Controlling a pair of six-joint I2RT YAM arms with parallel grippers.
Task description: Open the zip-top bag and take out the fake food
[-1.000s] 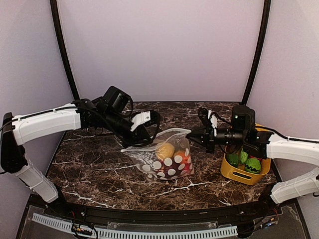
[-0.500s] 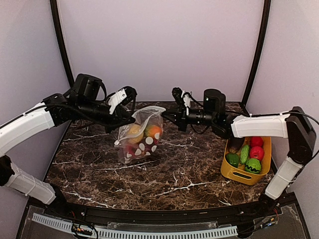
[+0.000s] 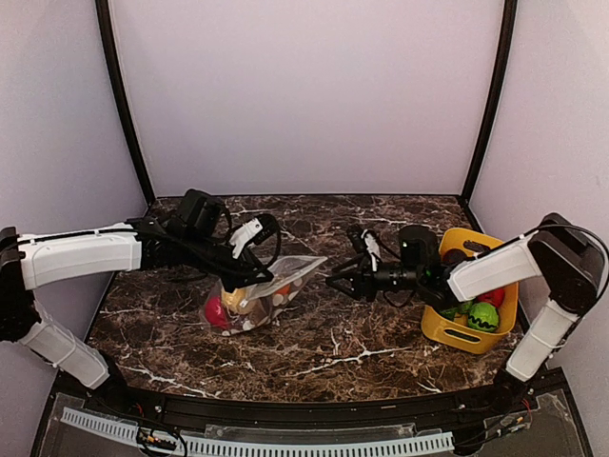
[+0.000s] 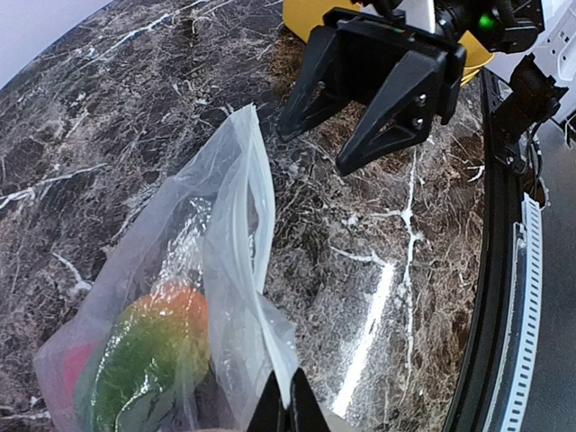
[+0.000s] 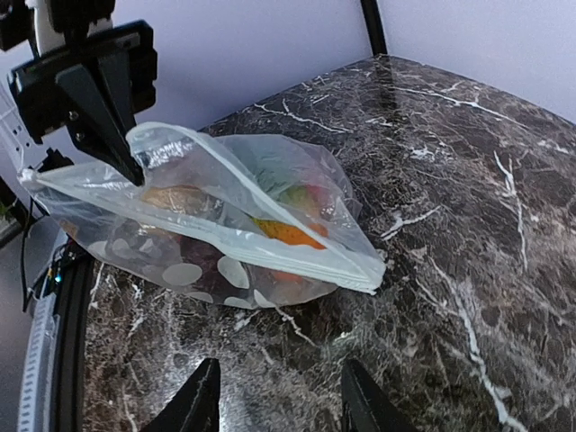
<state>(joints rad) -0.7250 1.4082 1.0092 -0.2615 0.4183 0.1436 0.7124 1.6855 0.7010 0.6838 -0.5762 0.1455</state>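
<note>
The zip-top bag (image 3: 271, 288), clear with white dots, lies on the table left of centre. My left gripper (image 3: 240, 278) is shut on its top edge, and in the left wrist view the fingertips (image 4: 288, 416) pinch the plastic of the bag (image 4: 229, 270). The bag's mouth gapes near that gripper in the right wrist view (image 5: 180, 144). The fake food is inside: a red piece (image 3: 215, 312), and an orange piece (image 5: 290, 233). My right gripper (image 3: 335, 282) is open and empty, a little to the right of the bag's corner (image 5: 371, 273), and shows in the left wrist view (image 4: 373, 90).
A yellow bin (image 3: 447, 328) stands at the right edge with green toy vegetables (image 3: 483, 319) and a red fruit (image 3: 491, 297) in it. The dark marble table (image 3: 362, 343) is walled by pale panels at the back and sides.
The bag was held up in the air at the back left half a second ago and now rests low on the table. The right gripper has dropped and now stands apart from the bag.
</note>
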